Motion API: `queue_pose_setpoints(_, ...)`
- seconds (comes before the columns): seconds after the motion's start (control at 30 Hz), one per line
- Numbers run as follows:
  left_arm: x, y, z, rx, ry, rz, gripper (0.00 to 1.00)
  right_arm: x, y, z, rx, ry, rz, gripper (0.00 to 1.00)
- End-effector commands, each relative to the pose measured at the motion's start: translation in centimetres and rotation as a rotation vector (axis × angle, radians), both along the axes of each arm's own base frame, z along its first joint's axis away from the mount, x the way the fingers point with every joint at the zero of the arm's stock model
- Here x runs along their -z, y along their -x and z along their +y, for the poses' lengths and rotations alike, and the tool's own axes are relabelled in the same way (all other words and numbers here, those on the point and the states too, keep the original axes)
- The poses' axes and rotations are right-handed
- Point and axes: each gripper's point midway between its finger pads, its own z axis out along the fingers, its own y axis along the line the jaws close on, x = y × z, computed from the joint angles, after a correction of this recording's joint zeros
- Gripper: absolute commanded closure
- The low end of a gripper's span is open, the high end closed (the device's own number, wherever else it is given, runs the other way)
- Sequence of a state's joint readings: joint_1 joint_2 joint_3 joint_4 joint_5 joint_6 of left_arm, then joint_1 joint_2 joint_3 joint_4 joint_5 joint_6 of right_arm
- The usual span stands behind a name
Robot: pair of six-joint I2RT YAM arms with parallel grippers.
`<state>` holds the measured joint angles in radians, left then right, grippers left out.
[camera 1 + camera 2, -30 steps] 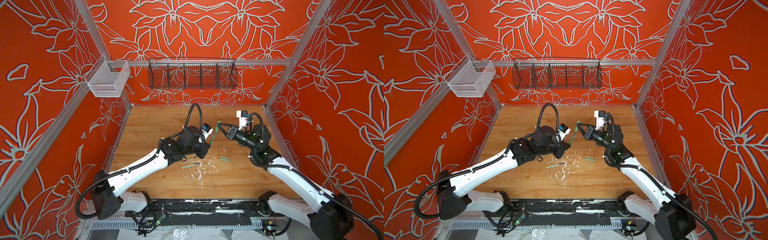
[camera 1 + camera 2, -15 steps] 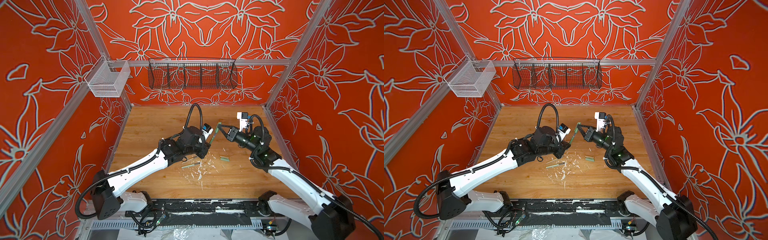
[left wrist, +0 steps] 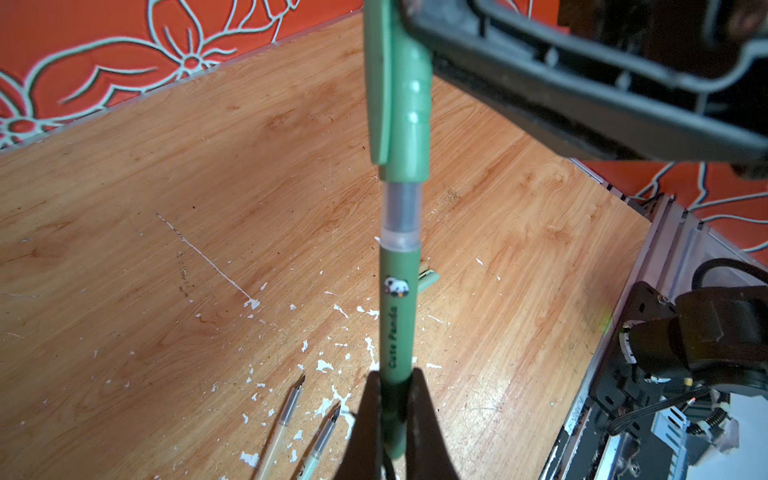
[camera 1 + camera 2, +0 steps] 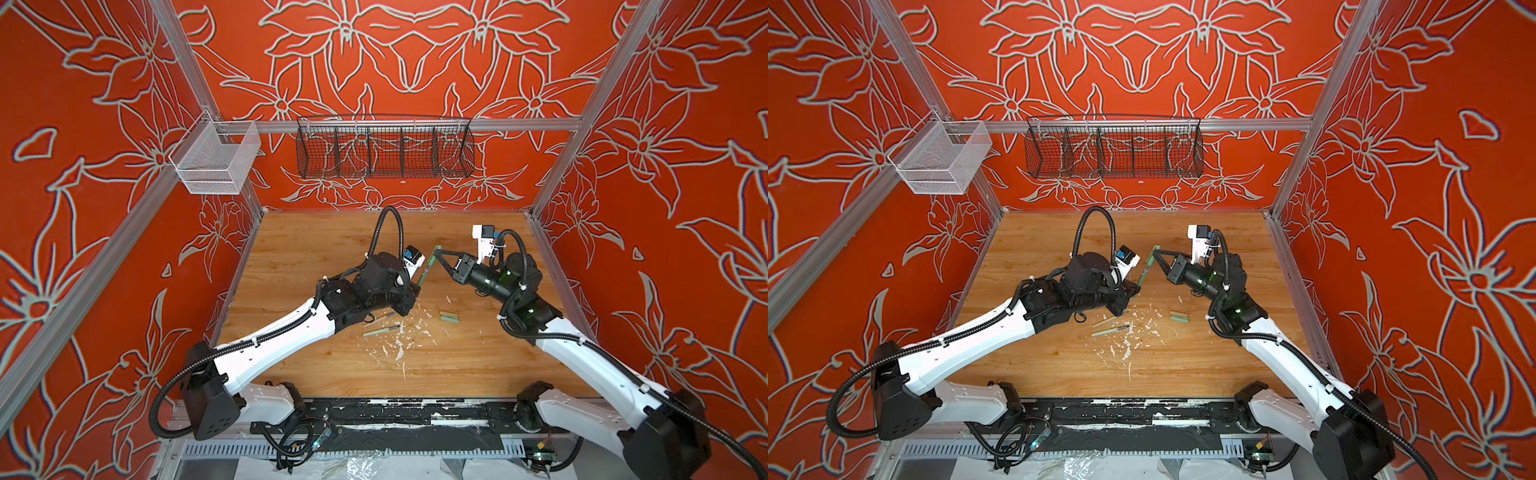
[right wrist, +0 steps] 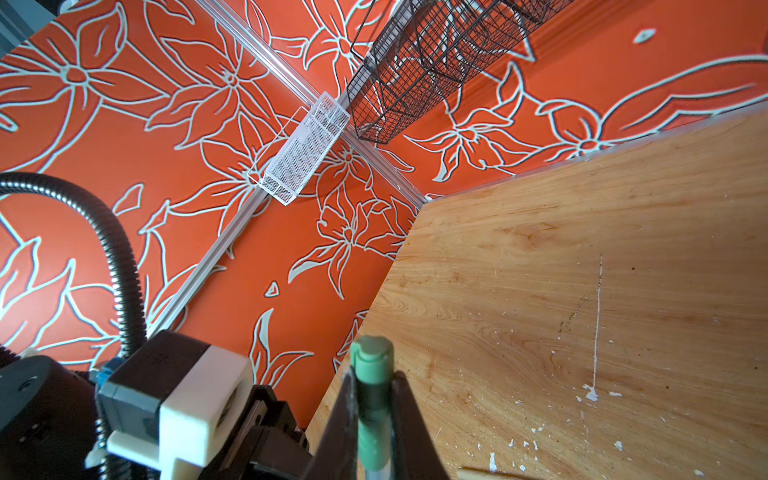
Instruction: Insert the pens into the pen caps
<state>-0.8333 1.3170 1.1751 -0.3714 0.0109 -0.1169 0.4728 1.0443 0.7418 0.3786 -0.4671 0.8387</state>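
While both arms reach in over the wooden table (image 4: 316, 249), a dark green pen (image 3: 398, 324) is held in the air between them, above the middle of the board. The left arm (image 4: 270, 345) comes in from the left of both top views, the right arm (image 4: 582, 353) from the right. A black wire basket (image 4: 384, 151) hangs on the back wall, with a white mesh basket (image 4: 214, 160) at the left corner. The left gripper (image 3: 395, 386) has its jaws pressed tight on the pen's lower barrel. The right gripper (image 5: 371, 386) pinches the dark green cap (image 3: 405, 104), which sits over the pen's tip; a clear section of the pen shows between the cap and the green barrel. On the table near the left gripper lie the pale mint pen (image 4: 382, 331) and the beige pen (image 4: 384, 317), both uncapped. To their right the beige cap (image 4: 445, 312) and the pale green cap (image 4: 451, 319) lie side by side. White paint flecks (image 4: 399, 353) dot the wood around them.
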Motion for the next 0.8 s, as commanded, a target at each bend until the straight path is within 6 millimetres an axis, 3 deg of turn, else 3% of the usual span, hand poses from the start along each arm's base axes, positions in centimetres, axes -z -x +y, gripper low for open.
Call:
queue_pose_setpoints(0.0, -3.2, -1.0, -0.3, -0.023, 0.062, -0.096, 1.00, 0.7, 1.2, 1.1, -0.063, 0.011, 0.007, 0.91)
queue_pose_setpoints(0.23, -4.2, -1.0, -0.8, 0.001, 0.085, -0.120, 1.00, 0.5, 1.9, 1.7, -0.090, 0.088, -0.026, 0.85)
queue_pose_setpoints(0.57, -4.3, -0.7, -1.3, 0.035, 0.087, -0.114, 1.00, -0.2, 2.2, 1.5, -0.090, 0.128, -0.040, 0.64)
queue_pose_setpoints(0.77, -4.1, -0.4, -1.0, 0.037, 0.085, -0.109, 1.00, -2.3, 2.9, 0.4, -0.071, 0.131, -0.103, 0.59)
